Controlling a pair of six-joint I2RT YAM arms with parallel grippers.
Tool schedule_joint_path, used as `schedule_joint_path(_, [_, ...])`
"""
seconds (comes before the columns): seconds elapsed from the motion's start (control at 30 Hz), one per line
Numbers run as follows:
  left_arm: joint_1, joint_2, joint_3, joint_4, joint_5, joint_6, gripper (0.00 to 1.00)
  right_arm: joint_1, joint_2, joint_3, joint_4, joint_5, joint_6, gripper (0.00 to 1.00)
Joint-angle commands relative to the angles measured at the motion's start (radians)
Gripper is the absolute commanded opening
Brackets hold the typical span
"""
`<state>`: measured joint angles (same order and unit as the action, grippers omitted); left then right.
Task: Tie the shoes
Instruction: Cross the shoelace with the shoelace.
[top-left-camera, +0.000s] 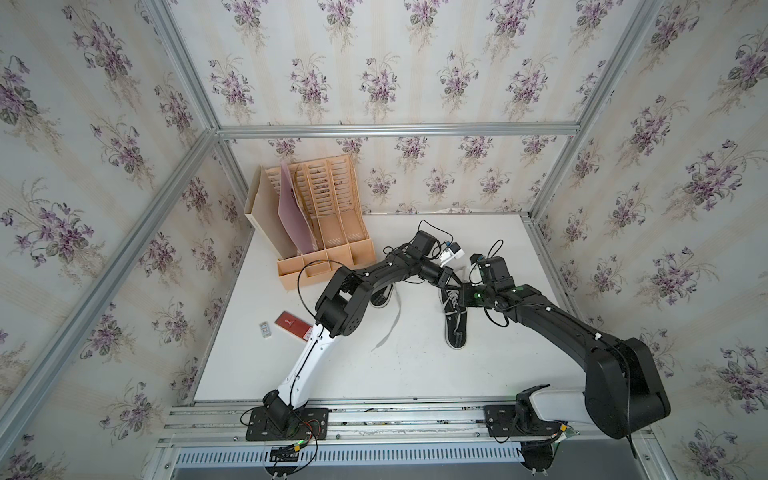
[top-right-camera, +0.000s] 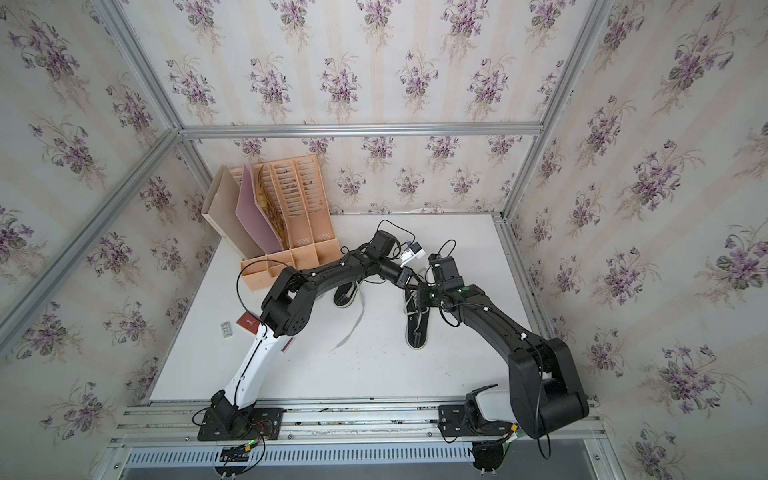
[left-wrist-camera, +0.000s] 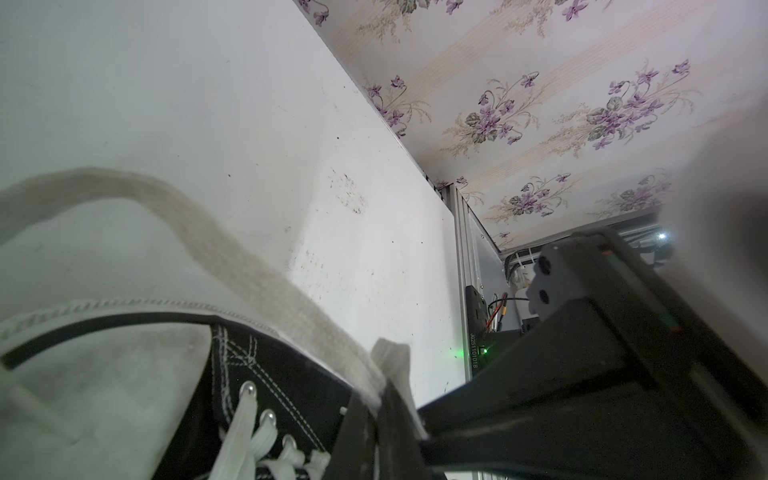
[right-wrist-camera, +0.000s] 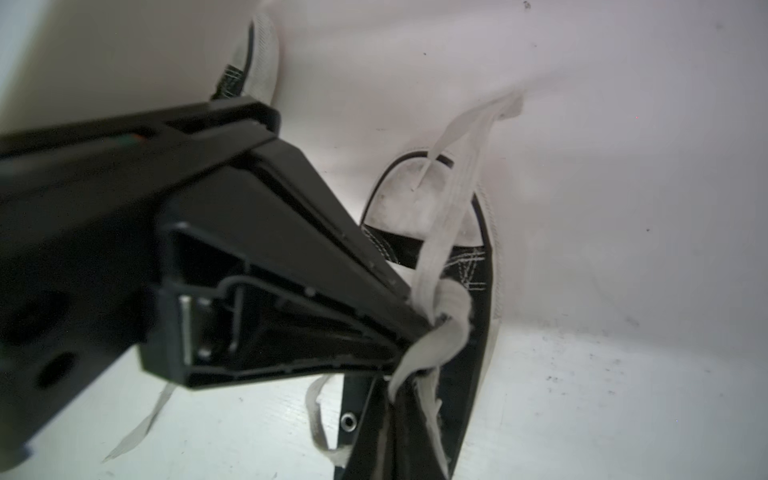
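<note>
Lace (right-wrist-camera: 449, 307) is held clenched in both the left gripper (left-wrist-camera: 380, 411) and the right gripper (right-wrist-camera: 388, 399), above the shoe (top-left-camera: 457, 332) on the table (top-left-camera: 415, 374) (its mate (top-left-camera: 380, 298) lies nearby); ends are best drawn apart evenly, under steady tension.

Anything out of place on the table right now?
The shoe half under the left arm has a lace trailing loose across the table, untied. The left gripper and right gripper pinch the other shoe's laces. Nothing looks spilled or damaged.
</note>
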<state>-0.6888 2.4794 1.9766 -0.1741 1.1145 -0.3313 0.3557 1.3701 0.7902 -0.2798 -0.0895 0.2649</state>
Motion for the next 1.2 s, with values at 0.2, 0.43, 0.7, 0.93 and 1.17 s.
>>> schedule_joint_path(0.2, [-0.002,-0.006,0.006,-0.048,-0.016,0.031,0.01,0.031,0.064,0.016,-0.041,0.108,-0.001,0.03])
schedule_joint_path(0.43, [0.013,-0.053,-0.052,-0.052,-0.076,0.051,0.01,0.032,0.048,0.032,-0.082,0.116,0.017,0.22])
schedule_joint_path(0.7, [0.025,-0.097,-0.122,-0.017,-0.093,0.050,0.01,0.026,0.008,0.047,-0.130,0.029,0.025,0.48])
schedule_joint_path(0.93, [0.026,-0.111,-0.130,0.016,-0.081,0.030,0.01,-0.003,-0.013,0.037,-0.119,-0.048,0.037,0.53])
schedule_joint_path(1.17, [0.027,-0.110,-0.130,0.018,-0.080,0.030,0.01,-0.073,-0.042,-0.012,-0.083,-0.098,0.102,0.41])
